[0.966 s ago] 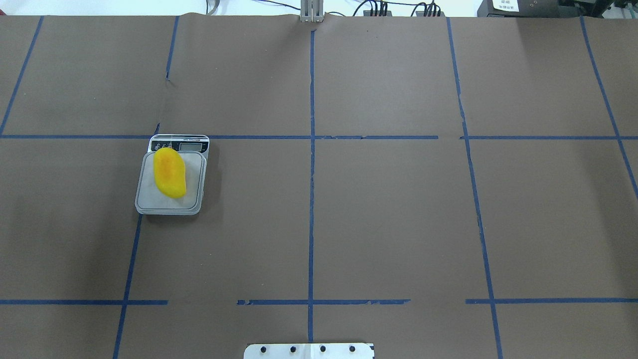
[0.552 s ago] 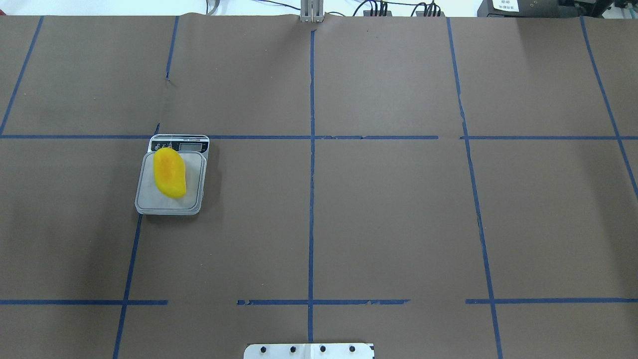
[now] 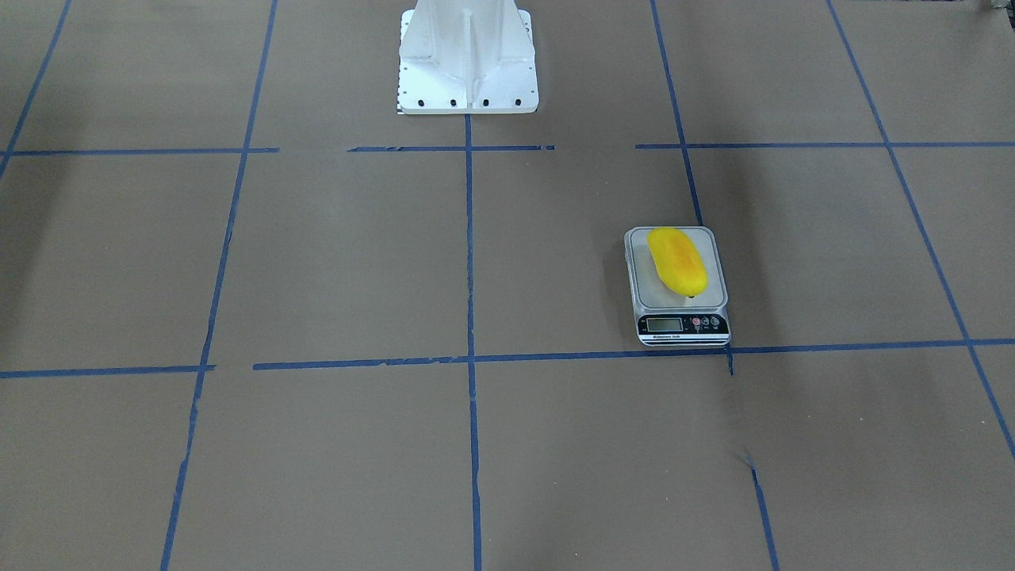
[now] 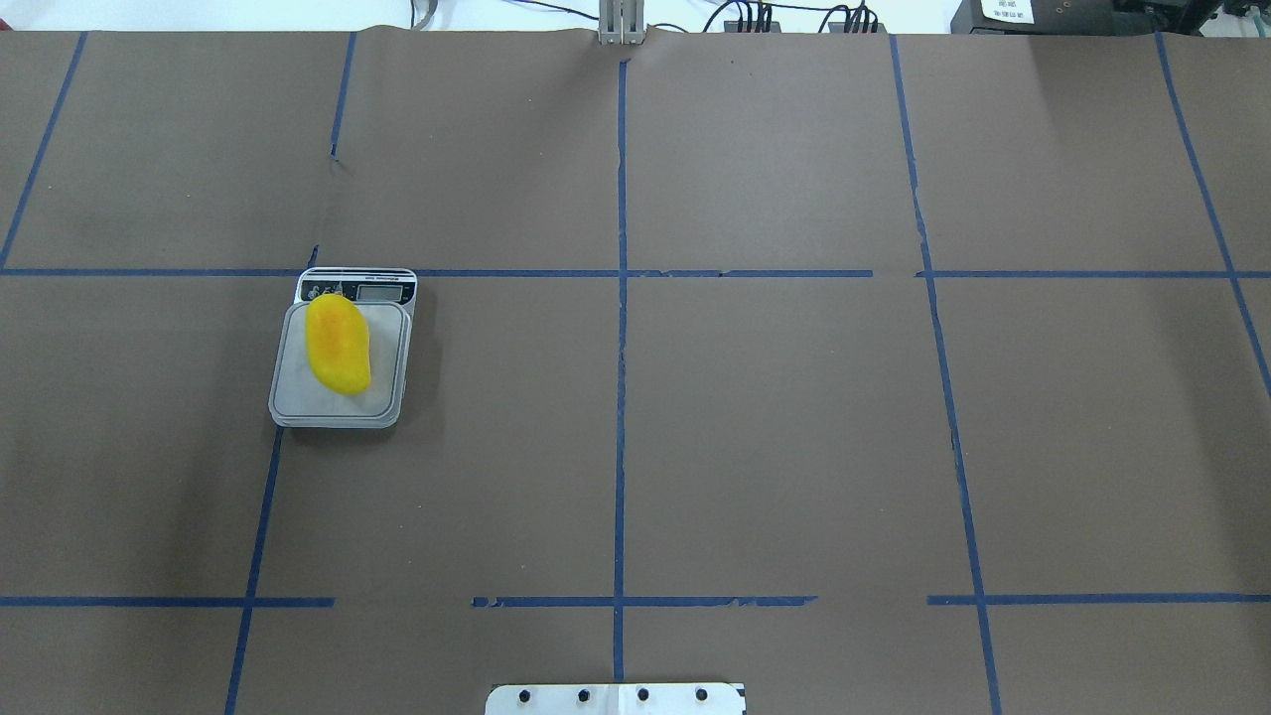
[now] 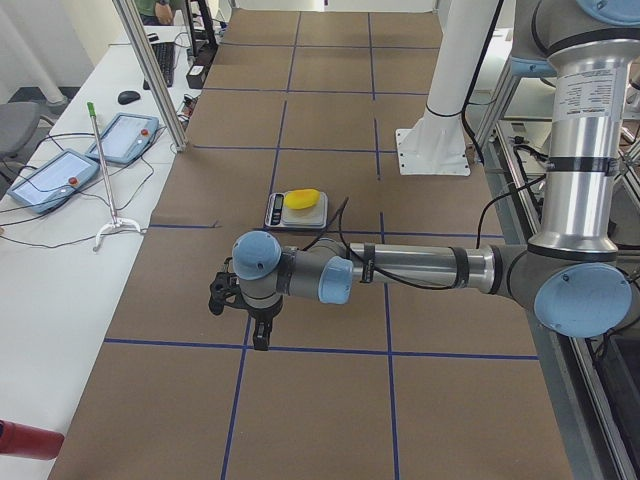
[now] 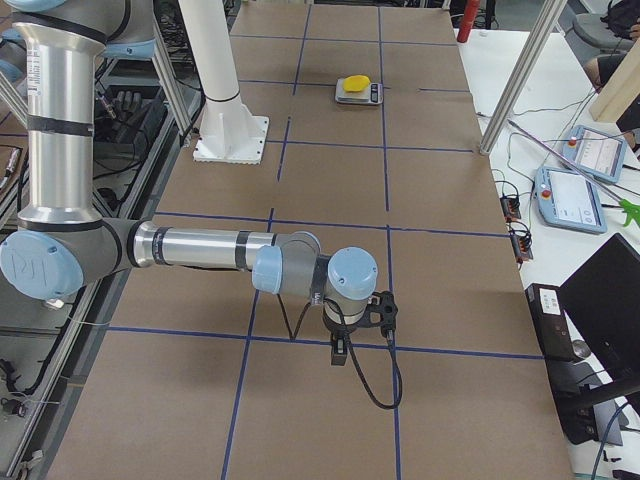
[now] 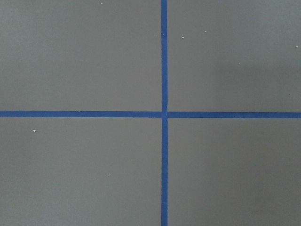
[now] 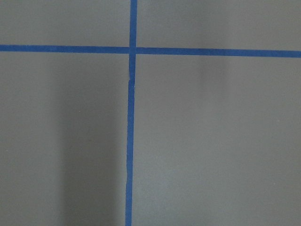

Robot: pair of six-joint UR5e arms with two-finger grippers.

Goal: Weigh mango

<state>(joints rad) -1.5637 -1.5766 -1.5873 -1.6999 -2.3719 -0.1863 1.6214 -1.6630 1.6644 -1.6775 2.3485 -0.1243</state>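
Note:
The yellow mango (image 4: 339,344) with an orange blush lies lengthwise on the platform of a small grey digital scale (image 4: 298,397) on the table's left half. It shows on the scale (image 3: 682,323) in the front-facing view too, mango (image 3: 676,260) near the platform's middle. Both arms are out of the overhead and front views. In the exterior left view the left gripper (image 5: 262,335) hangs over a tape crossing, well short of the mango (image 5: 303,197). In the exterior right view the right gripper (image 6: 340,350) is far from the mango (image 6: 355,82). I cannot tell whether either is open or shut.
The brown table cover carries a grid of blue tape lines (image 4: 621,397). The white robot base (image 3: 466,59) stands at the table's near middle. Teach pendants (image 5: 70,165) and cables lie on the side bench. Both wrist views show only tape crossings (image 7: 164,114).

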